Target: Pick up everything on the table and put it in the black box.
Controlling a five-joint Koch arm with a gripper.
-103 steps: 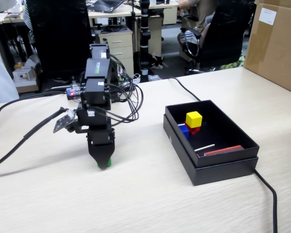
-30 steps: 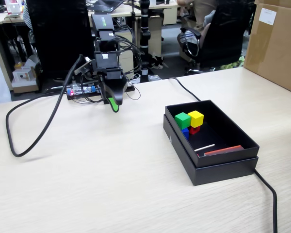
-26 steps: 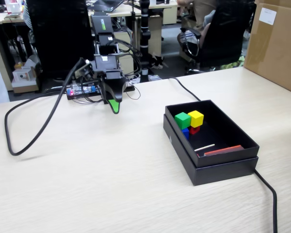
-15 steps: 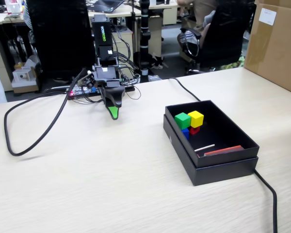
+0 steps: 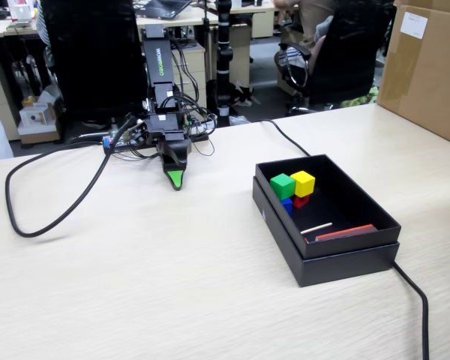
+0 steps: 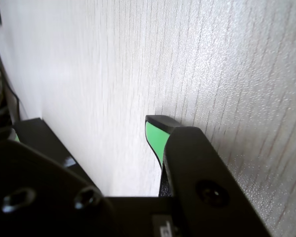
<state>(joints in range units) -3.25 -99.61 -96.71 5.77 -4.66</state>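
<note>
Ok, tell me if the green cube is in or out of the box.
In. The green cube sits inside the black box, beside the yellow cube.

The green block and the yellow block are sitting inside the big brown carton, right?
Not quite. The fixed view shows the green block and the yellow block sitting inside the black box on the table. The big brown carton stands apart, at the far right.

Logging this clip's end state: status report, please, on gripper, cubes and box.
Gripper empty, tip near the table, jaw state unclear. Green cube, yellow cube, red cube and blue cube inside black box. Nothing obstructing.
</note>
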